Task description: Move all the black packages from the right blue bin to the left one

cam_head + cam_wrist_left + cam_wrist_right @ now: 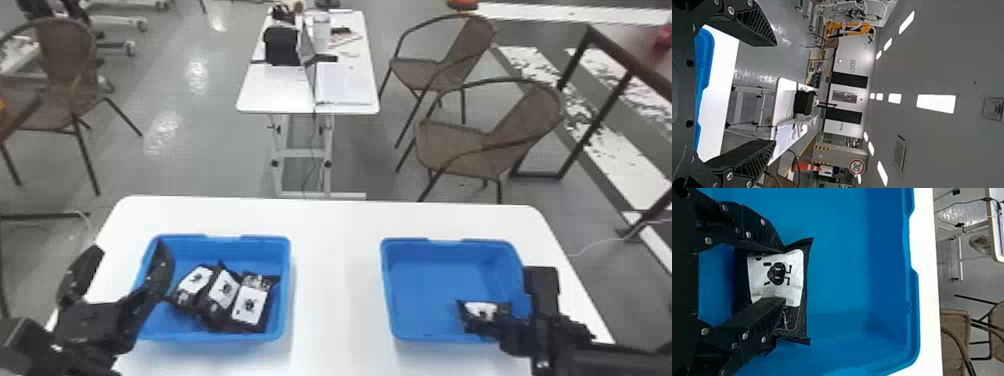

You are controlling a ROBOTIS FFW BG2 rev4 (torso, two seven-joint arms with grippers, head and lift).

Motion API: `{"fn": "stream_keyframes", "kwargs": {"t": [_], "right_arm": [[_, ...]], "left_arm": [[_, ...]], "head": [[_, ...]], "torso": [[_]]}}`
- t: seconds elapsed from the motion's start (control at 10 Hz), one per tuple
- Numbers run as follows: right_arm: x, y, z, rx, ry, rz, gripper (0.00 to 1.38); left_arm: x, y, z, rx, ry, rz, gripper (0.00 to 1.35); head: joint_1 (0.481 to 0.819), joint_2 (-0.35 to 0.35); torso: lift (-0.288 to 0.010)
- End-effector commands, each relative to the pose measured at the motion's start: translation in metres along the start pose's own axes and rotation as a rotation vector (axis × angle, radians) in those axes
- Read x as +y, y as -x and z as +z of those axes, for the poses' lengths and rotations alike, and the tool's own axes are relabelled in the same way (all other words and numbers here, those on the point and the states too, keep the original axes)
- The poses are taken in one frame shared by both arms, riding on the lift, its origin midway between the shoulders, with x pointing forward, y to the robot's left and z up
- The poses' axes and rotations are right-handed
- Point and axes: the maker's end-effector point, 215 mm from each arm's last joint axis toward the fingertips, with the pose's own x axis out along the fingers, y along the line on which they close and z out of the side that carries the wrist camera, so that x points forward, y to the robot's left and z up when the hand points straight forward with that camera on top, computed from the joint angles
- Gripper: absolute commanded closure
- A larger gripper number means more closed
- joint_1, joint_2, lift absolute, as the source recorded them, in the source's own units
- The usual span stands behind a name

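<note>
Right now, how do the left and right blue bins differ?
The left bin holds several black packages; the right bin holds one. The right gripper is down inside the right bin, while the left gripper is by the left bin's left side. Both are open-topped, on the same white table.

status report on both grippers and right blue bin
Left gripper open by left blue bin; right gripper at white-labelled black package in right bin, hold unclear; no obstruction seen.
</note>
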Motion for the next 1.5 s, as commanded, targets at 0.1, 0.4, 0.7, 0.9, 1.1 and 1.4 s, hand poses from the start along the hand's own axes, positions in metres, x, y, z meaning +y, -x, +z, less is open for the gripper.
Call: {"fn": "stream_keyframes", "kwargs": {"t": [0.1, 0.4, 0.7, 0.9, 1.1, 1.4], "right_arm": [[0.004, 0.011, 0.027, -0.132, -0.019, -0.025, 1.08], [0.004, 0.029, 0.056, -0.261, -0.022, -0.055, 1.08], [0.024, 0.05, 0.103, -0.373, 0.049, -0.047, 1.08], [0.065, 0.058, 0.139, -0.427, 0.115, 0.047, 1.08], [0.125, 0.063, 0.171, -0.479, 0.079, 0.211, 1.08], [0.223, 0.074, 0.217, -0.545, -0.019, 0.466, 1.08]], "left_arm": [[0.003, 0.002, 0.0, -0.007, 0.007, 0.009, 0.15], [0.002, 0.001, 0.003, -0.019, 0.007, 0.008, 0.15], [0.0, -0.001, 0.008, -0.033, 0.002, 0.003, 0.15], [-0.002, -0.004, 0.011, -0.04, 0.002, 0.001, 0.15], [-0.008, -0.008, 0.007, -0.027, 0.023, -0.008, 0.15], [-0.027, -0.015, -0.004, 0.005, 0.077, -0.034, 0.15]], "head": [[0.695, -0.06], [0.695, -0.054], [0.695, -0.05], [0.695, -0.026], [0.695, 0.015], [0.695, 0.091]], "torso": [[0.0], [0.0], [0.0], [0.0], [0.0], [0.0]]}}
